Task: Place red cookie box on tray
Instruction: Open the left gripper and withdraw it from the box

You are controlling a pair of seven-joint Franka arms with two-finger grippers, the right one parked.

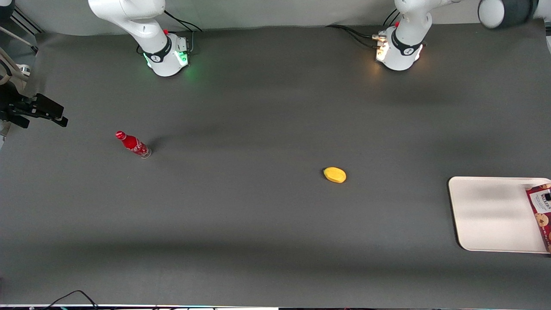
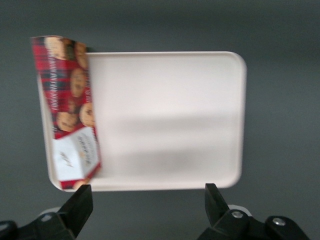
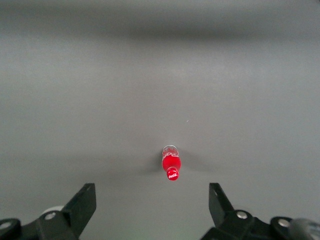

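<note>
My gripper (image 2: 145,205) hangs above the tray (image 2: 170,120), fingers (image 2: 80,205) wide & empty, since the box (image 2: 67,110) lies along the tray's edge, clear of them — looks placed.

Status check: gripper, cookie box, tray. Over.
Gripper open, empty, above the tray. Red cookie box lies on tray, along one edge. Nothing in the way.

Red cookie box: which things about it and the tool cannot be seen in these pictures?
- Front view: red cookie box on the tray is cut off by the picture edge.
- Left wrist view: its label text is blurred.
- Tool, open above the tray: not in the front view.
</note>
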